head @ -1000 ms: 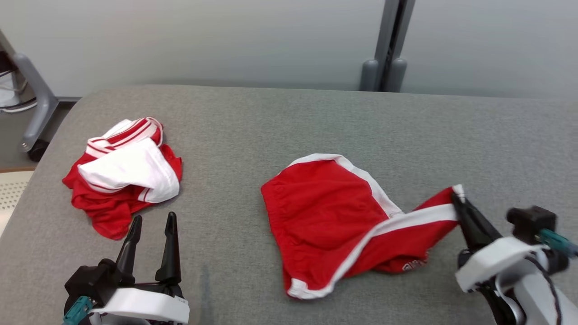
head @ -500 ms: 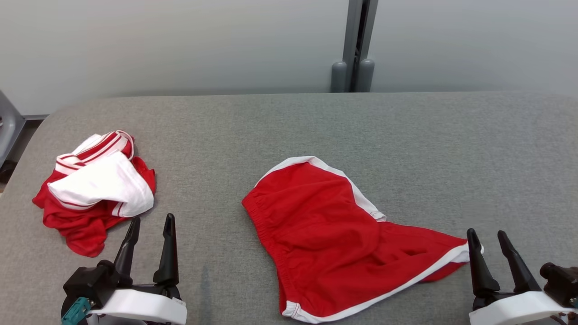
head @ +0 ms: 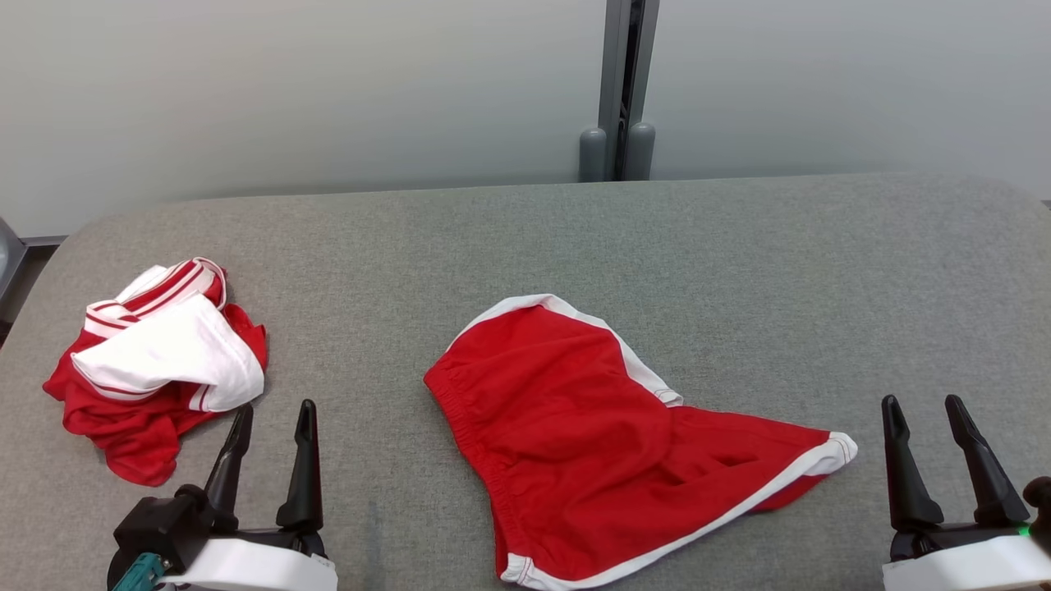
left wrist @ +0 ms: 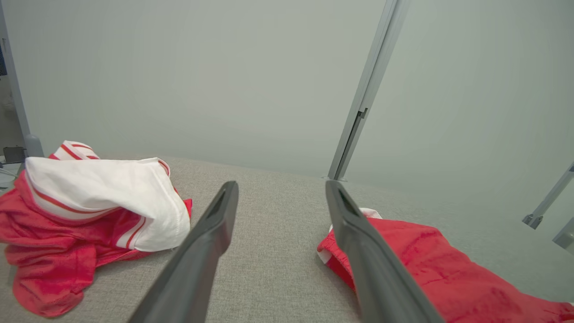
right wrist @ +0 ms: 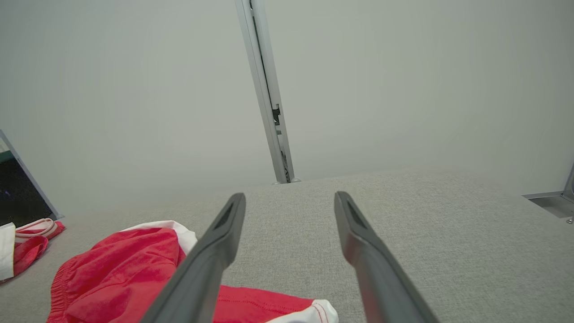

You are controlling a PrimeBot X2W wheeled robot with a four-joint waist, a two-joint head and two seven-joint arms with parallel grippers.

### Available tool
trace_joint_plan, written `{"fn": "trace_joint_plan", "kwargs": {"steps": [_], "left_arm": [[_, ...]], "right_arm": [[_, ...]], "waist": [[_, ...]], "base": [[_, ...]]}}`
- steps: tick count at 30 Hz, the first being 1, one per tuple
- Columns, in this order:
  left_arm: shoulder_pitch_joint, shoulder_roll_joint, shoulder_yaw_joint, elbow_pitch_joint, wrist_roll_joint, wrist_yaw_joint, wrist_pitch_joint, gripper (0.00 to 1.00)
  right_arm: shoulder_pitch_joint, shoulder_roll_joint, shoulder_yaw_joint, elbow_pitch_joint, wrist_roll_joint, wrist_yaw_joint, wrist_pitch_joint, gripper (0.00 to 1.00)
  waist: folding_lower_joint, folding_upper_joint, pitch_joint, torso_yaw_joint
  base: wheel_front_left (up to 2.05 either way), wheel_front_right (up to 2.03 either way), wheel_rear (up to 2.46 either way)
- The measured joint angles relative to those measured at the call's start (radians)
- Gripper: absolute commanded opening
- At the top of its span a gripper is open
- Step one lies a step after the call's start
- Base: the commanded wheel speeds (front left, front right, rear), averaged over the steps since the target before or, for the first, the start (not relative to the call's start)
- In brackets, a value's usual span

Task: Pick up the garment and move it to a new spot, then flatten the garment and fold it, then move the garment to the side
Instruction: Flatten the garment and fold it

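Head view first: where does the garment lie?

— The red shorts (head: 575, 427) are on the grey table (head: 739, 263), about midway along its length and towards its near edge. They are spread but not flat, with wrinkles across the cloth. The elastic waistband (head: 460, 419) faces the table's left end, and a white-trimmed corner (head: 842, 447) points towards its right end.

— And the grippers?

— The left gripper (head: 276, 406) hangs over the table's near edge on the left side, fingers spread wide with nothing between them. The right gripper (head: 920, 400) is over the near edge close to the table's right end, and it is also spread wide and empty.

— Is the right one touching the cloth?

— No. The trimmed corner lies near it with bare table between them. In the right wrist view, that corner sits low beside the left-hand finger, and grey fabric shows through the gap.

— Anything else on the table?

— A crumpled red-and-white garment (head: 156, 369) lies at the table's left end, its white part folded over the red. In the left wrist view it is off to one side of the fingers and the shorts to the other. A grey post (head: 617, 90) stands against the wall behind the table's far edge.
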Motion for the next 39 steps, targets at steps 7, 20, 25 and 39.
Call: {"fn": "trace_joint_plan", "kwargs": {"steps": [7, 20, 25, 39], "left_arm": [[0.022, 0.001, -0.016, -0.005, 0.036, -0.006, 0.0, 1.0], [0.052, 0.013, -0.301, 0.14, 0.112, -0.044, 0.0, 1.0], [0.034, 0.019, -0.413, 0.21, 0.076, -0.046, 0.0, 1.0], [-0.061, 0.038, -0.544, 0.342, -0.018, -0.047, 0.0, 0.0]], "right_arm": [[0.011, 0.013, -0.002, -0.013, -0.009, 0.0, 0.0, 1.0], [0.008, 0.007, 0.017, 0.021, -0.005, 0.0, 0.0, 1.0], [0.001, 0.003, 0.028, 0.037, 0.002, 0.0, 0.0, 1.0], [-0.017, -0.01, 0.028, 0.074, 0.011, 0.0, 0.0, 1.0]], "waist": [[0.0, 0.0, -0.002, -0.001], [0.0, 0.0, 0.011, -0.007], [0.0, 0.0, 0.019, -0.023], [0.0, 0.0, 0.038, -0.046]], "base": [[0.0, 0.0, 0.0], [0.0, 0.0, 0.0], [0.0, 0.0, 0.0], [0.0, 0.0, 0.0]]}}
